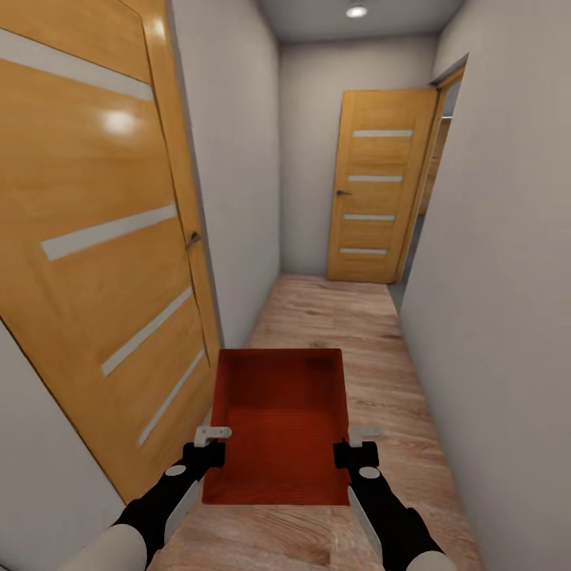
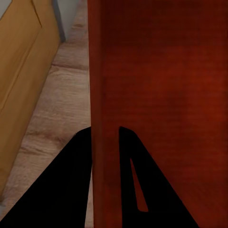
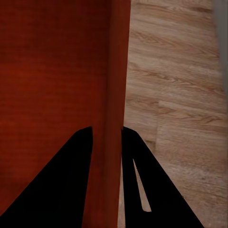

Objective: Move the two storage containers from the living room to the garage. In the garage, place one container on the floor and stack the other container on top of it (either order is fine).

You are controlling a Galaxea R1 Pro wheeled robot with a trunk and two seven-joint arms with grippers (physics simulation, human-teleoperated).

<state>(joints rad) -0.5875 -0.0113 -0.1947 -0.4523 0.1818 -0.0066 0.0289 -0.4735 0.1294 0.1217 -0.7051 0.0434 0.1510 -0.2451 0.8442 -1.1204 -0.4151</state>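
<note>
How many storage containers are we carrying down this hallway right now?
1: one orange-red lidless rectangular storage container, held level between the left gripper and right gripper, each clamped on a side wall. No second one stacked inside.

Both arms: pale grey-white upper sleeves, black glossy forearms, a small grey round patch near each wrist. Left tool and right tool — black blocks carrying light grey bracket-shaped tips. Wrist views: fingers flat black wedges — one bears a pale sliver, possibly a slot.

Evenly bright, lit by a recessed ceiling lamp; glare on the near left door; soft, slightly blurred render; wide-angle stretch at edges.
</note>
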